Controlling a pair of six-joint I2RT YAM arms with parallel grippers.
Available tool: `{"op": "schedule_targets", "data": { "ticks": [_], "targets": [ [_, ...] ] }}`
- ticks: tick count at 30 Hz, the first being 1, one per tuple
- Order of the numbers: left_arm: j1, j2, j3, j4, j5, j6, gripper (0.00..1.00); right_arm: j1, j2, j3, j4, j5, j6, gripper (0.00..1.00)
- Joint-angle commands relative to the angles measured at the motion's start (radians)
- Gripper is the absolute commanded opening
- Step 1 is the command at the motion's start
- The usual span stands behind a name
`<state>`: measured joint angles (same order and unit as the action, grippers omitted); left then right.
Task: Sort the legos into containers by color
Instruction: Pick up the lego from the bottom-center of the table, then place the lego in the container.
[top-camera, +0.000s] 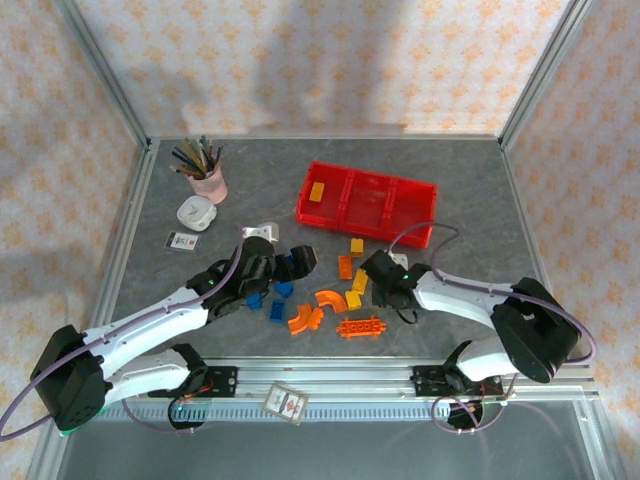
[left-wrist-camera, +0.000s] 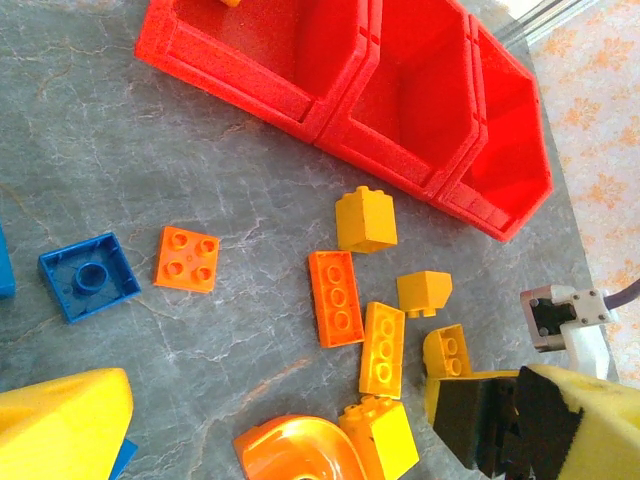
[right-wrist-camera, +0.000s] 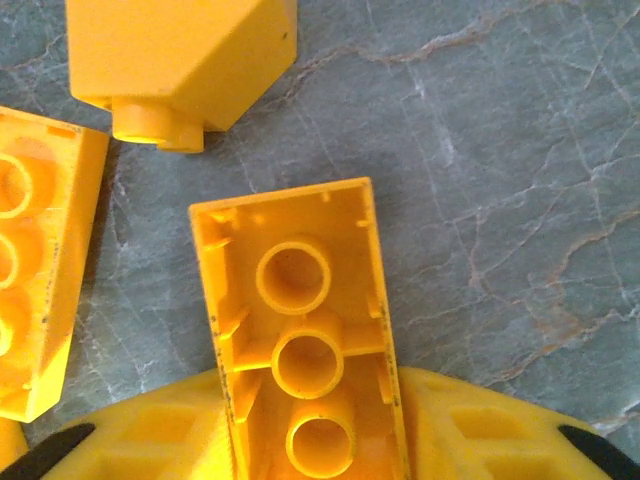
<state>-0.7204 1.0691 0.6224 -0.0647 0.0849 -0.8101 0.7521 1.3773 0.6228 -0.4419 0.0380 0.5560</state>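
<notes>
The right gripper (right-wrist-camera: 312, 425) is clamped narrowly on an upturned yellow brick (right-wrist-camera: 295, 320). Its pads (right-wrist-camera: 150, 440) press the long sides at the end nearest the wrist, the brick seems to rest on the table (right-wrist-camera: 520, 200), and the red tray (top-camera: 368, 232) lies well ahead of the fingertips. Most of the brick sticks out beyond the pads, so I judge it may swing down or slip free on the lift, and the flat yellow brick (right-wrist-camera: 35, 270) just left of the fingers could get dragged along. The left gripper (top-camera: 288, 262) hangs wide open and empty.
</notes>
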Motion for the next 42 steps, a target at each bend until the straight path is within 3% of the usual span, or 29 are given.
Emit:
{"op": "schedule_targets", "data": {
  "ticks": [1,8,16,20,27,34,42],
  "targets": [
    [-0.007,-0.015,0.029,-0.026,-0.028,0.023,0.99,0.001,-0.005,0.032,0.060,0.009,-0.036,0.36],
    [-0.005,-0.068,0.014,-0.030,-0.060,0.026,0.99,0.001,-0.090,0.055,0.002,0.020,-0.054,0.30],
    [0.010,-0.124,0.072,-0.108,-0.120,0.064,0.99,0.000,-0.105,0.213,-0.034,0.002,-0.106,0.31],
    [0.062,-0.117,0.108,-0.132,-0.134,0.092,0.99,0.001,0.021,0.358,0.023,0.035,-0.146,0.31],
    [0.211,-0.082,0.106,-0.082,-0.041,0.105,0.99,-0.032,0.331,0.697,0.072,0.090,-0.223,0.30],
    [0.271,-0.026,0.126,-0.065,-0.003,0.129,0.99,-0.119,0.590,0.956,0.078,0.103,-0.261,0.30],
    [0.279,0.007,0.141,-0.048,0.017,0.136,0.99,-0.134,0.756,1.194,-0.017,0.139,-0.314,0.48]
  ]
}}
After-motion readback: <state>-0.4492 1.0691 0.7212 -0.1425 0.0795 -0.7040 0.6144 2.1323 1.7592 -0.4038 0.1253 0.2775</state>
